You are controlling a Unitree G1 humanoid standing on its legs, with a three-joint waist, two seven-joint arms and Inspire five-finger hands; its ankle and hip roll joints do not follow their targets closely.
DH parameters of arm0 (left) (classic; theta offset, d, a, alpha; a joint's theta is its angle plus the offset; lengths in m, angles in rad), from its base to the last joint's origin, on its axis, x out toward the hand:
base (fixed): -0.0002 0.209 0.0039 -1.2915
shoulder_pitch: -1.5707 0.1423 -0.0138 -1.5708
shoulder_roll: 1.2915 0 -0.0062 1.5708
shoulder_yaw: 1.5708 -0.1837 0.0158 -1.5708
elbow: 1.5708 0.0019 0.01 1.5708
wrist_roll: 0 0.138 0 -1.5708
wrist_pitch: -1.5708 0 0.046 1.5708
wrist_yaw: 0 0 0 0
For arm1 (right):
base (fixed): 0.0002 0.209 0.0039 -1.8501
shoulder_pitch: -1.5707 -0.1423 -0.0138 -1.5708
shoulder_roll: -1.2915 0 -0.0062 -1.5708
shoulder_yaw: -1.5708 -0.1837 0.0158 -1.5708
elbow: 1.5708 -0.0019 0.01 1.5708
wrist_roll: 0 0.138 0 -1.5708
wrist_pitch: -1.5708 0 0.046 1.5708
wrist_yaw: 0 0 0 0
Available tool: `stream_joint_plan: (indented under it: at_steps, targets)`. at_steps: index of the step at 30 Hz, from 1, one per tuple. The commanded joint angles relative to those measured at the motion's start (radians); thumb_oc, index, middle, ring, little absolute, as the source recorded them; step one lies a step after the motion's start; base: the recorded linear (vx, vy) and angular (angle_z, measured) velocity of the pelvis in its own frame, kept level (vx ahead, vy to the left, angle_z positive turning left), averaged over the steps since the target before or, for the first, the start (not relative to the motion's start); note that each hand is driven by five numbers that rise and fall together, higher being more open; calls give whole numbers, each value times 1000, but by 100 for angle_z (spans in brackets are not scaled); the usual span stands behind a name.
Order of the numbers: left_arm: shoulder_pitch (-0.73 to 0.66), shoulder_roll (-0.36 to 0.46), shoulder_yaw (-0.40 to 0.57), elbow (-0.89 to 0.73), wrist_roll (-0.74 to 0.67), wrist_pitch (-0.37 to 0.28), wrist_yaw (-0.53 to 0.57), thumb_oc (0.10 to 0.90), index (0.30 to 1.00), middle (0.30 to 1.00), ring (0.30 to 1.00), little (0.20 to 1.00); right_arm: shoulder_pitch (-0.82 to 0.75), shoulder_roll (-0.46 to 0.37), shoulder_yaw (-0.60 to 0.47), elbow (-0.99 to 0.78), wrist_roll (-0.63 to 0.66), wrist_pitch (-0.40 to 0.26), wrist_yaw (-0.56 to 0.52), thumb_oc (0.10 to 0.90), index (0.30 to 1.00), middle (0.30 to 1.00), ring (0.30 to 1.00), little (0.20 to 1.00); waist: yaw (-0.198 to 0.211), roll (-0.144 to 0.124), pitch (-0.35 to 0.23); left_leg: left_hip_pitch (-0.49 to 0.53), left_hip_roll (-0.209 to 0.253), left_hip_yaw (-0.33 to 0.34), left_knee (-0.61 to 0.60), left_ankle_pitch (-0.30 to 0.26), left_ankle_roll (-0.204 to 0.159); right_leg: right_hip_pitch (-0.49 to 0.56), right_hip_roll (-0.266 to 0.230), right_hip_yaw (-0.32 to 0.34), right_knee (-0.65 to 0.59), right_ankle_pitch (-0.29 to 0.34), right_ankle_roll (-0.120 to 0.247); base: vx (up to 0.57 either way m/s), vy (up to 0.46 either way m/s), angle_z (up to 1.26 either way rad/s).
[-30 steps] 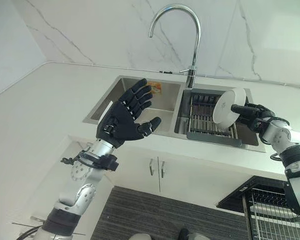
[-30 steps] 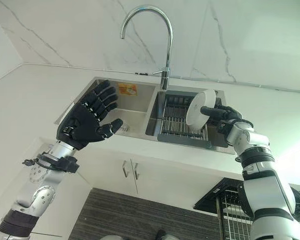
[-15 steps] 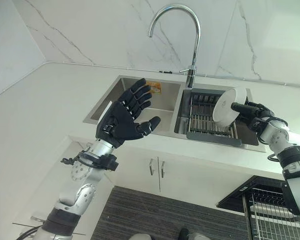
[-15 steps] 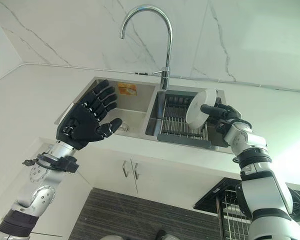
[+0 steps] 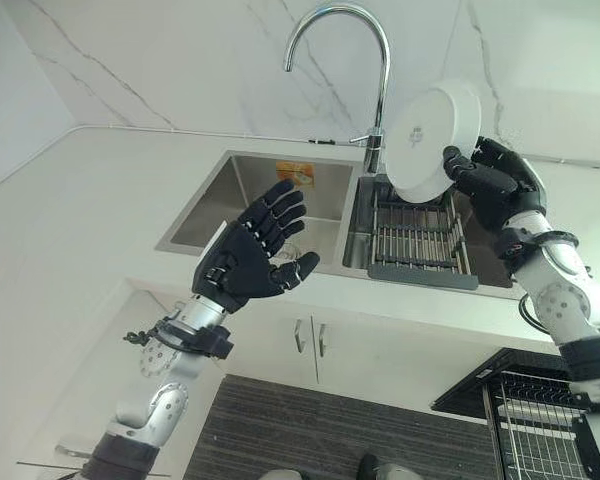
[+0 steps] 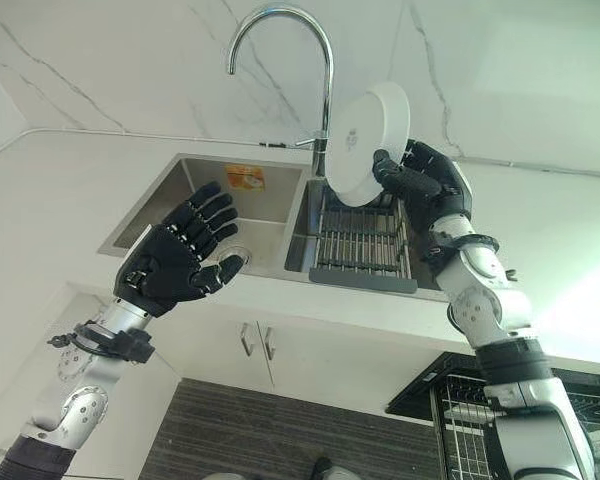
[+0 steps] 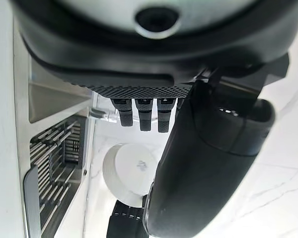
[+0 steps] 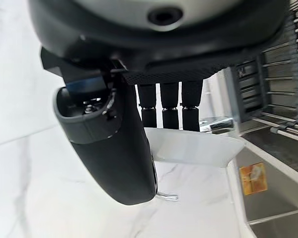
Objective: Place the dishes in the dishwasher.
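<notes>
A white plate [image 5: 432, 138] is pinched at its edge by my right hand [image 5: 490, 185], thumb on one face and fingers on the other, tilted and raised above the wire rack [image 5: 412, 235] in the sink's right basin. The right wrist view shows the plate [image 8: 193, 146] between thumb and fingers. My left hand [image 5: 250, 258] hovers open, palm sideways, in front of the left basin [image 5: 270, 200], holding nothing. The left wrist view looks past its fingers [image 7: 141, 113] at the plate [image 7: 129, 171]. The open dishwasher's rack [image 5: 540, 430] shows at the lower right.
A tall chrome faucet [image 5: 365, 80] stands behind the sink, just left of the lifted plate. An orange label is stuck at the back of the left basin. White cabinet doors with handles [image 5: 308, 337] lie below the counter edge.
My right hand has lifted the plate up out of the rack and toward the faucet, tilting it. The left hand has sunk slightly. The camera view has shifted a little.
</notes>
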Motion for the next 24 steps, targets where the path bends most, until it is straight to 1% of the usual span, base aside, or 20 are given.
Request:
stream_joint_plan:
  at_steps: [1,3,5,6,8,9,10,12,13,14,15,16,18,19,20,21,22,24]
  targets:
    - [-15,22,99,-155,19,-110,-43,800,900,900,900,900,-6,69,-146,-168,-33,-210,-33,400,300,300,300,300,-37,-42,-65,-78,2,-20,72,-88,-22,82,-52,63,-41,-72,164,-17,145,-14]
    - [-7,19,105,-163,30,-110,-50,800,900,900,900,900,54,99,-166,-230,-38,-215,-29,400,300,300,300,300,-48,-43,-62,-78,-1,-15,72,-89,-19,72,-55,73,-41,-62,171,7,128,-12]
    - [16,8,124,-186,33,-99,-80,800,900,900,900,900,171,135,-213,-325,-32,-233,-12,400,300,300,300,300,-67,-44,-52,-78,-8,-8,72,-92,-15,45,-65,90,-41,-34,190,27,123,-20]
    - [31,-3,137,-200,35,-85,-102,800,900,900,900,900,243,184,-232,-380,-18,-236,18,400,300,300,300,300,-81,-44,-42,-77,-10,-5,72,-94,-15,20,-71,102,-41,-10,206,23,95,-13]
    - [49,-6,148,-213,34,-77,-124,800,900,900,900,900,291,221,-234,-409,-19,-234,41,400,300,300,300,300,-92,-42,-26,-78,-9,-8,72,-85,-18,-10,-73,109,-41,10,221,-6,79,-37]
    - [55,3,145,-222,44,-81,-111,800,900,900,900,900,309,239,-216,-416,-26,-247,53,400,300,300,300,300,-95,-44,-11,-77,-3,3,72,-80,-21,-30,-87,80,-41,49,230,-65,49,-58]
    - [54,10,148,-222,49,-85,-103,800,900,900,900,900,314,244,-210,-413,-16,-258,68,400,300,300,300,300,-96,-46,-5,-78,0,9,72,-78,-19,-26,-94,62,-41,63,233,-108,25,-66]
    - [47,23,156,-219,42,-101,-87,800,900,900,900,900,322,245,-210,-407,4,-288,92,400,300,300,300,300,-92,-46,-2,-82,16,32,72,-74,-15,7,-103,21,-41,60,228,-140,-2,-79]
    - [45,21,161,-220,36,-108,-86,800,900,900,900,900,324,248,-211,-405,-8,-314,93,400,300,300,300,300,-86,-41,-1,-78,27,43,72,-79,-14,40,-106,1,-41,48,224,-201,-29,-79]
    - [42,16,171,-222,35,-112,-89,800,900,900,900,900,325,255,-215,-403,-5,-331,98,400,300,300,300,300,-80,-38,-5,-90,39,60,72,-67,-12,68,-117,-21,-41,61,215,-256,-97,-67]
    - [41,17,178,-221,39,-125,-90,800,900,900,900,900,330,270,-211,-397,13,-350,117,400,300,300,300,300,-71,-33,-7,-96,54,81,72,-61,-10,109,-137,-43,-41,84,207,-271,-142,-43]
    - [40,19,183,-221,39,-128,-90,800,900,900,900,900,334,281,-209,-398,16,-360,124,400,300,300,300,300,-66,-32,-12,-102,58,91,72,-56,-9,124,-156,-52,-41,102,207,-233,-197,-44]
    - [46,18,199,-226,37,-121,-101,800,900,900,900,900,346,319,-203,-415,11,-367,127,400,300,300,300,300,-43,-34,-23,-111,68,115,72,-54,-14,162,-226,-86,-41,154,222,-179,-239,-59]
    - [51,20,205,-228,30,-116,-106,800,900,900,900,900,347,335,-198,-422,8,-366,125,400,300,300,300,300,-32,-34,-29,-113,75,129,72,-55,-20,173,-267,-110,-41,177,235,-158,-360,-69]
    - [47,23,202,-230,25,-98,-113,800,900,900,900,900,345,358,-179,-440,-15,-364,110,400,300,300,300,300,-19,-33,-35,-107,86,144,72,-64,-31,183,-310,-135,-41,185,255,-164,-491,-91]
    - [31,31,189,-233,24,-76,-121,800,900,900,900,900,345,371,-159,-455,-40,-375,95,400,300,300,300,300,-22,-31,-35,-102,96,142,72,-68,-40,173,-318,-131,-41,176,261,-156,-531,-108]
    - [16,37,178,-233,16,-60,-132,800,900,900,900,900,350,373,-155,-463,-47,-383,93,400,300,300,300,300,-28,-31,-36,-103,102,133,72,-69,-43,169,-305,-120,-41,147,259,-162,-523,-88]
    - [-11,33,155,-240,25,-31,-155,800,900,900,900,900,365,362,-161,-481,-56,-390,88,400,300,300,300,300,-40,-30,-40,-110,123,122,72,-63,-55,167,-271,-113,-41,66,246,-144,-433,-24]
